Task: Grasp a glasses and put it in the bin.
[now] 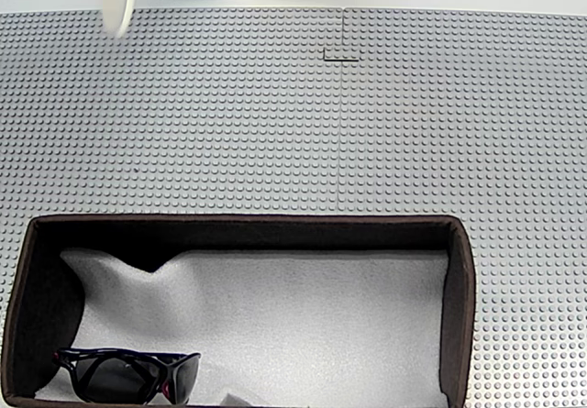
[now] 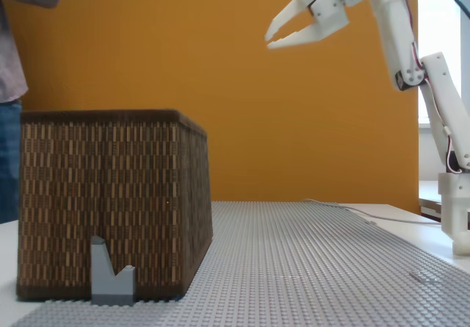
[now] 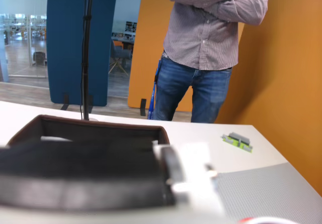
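The glasses (image 1: 128, 374), black wraparound sunglasses with dark lenses, lie inside the bin (image 1: 457, 289) at its lower-left corner on white foam. The bin is a large dark brown box, seen from the side as woven walls (image 2: 110, 195) and from the wrist view as a dark rim (image 3: 100, 123). My gripper (image 2: 269, 42) hangs high in the air, well right of the bin and far above the table in a fixed view. It is open a little and holds nothing. A blurred white finger (image 1: 119, 5) shows at the top-left edge of a fixed view.
A grey studded baseplate (image 1: 367, 133) covers the table. A small grey brick piece (image 2: 111, 274) stands against the bin's front wall. A person (image 3: 206, 48) stands beyond the bin with arms crossed. A small grey-green piece (image 3: 237, 141) lies on the white table.
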Action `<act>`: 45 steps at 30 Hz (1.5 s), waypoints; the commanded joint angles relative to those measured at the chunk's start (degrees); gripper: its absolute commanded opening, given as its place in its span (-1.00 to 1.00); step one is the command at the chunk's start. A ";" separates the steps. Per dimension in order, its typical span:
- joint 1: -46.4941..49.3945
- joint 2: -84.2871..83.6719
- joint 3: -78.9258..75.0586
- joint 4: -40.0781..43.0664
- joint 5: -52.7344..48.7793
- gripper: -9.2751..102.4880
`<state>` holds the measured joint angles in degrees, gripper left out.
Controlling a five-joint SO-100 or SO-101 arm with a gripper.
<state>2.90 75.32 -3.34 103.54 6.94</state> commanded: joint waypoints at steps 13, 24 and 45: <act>0.26 29.44 19.25 0.18 1.85 -0.84; -0.70 57.57 65.21 -20.04 2.11 -0.84; 0.88 82.97 108.46 -41.22 -0.62 -0.84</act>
<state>2.72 156.09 103.71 63.02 6.42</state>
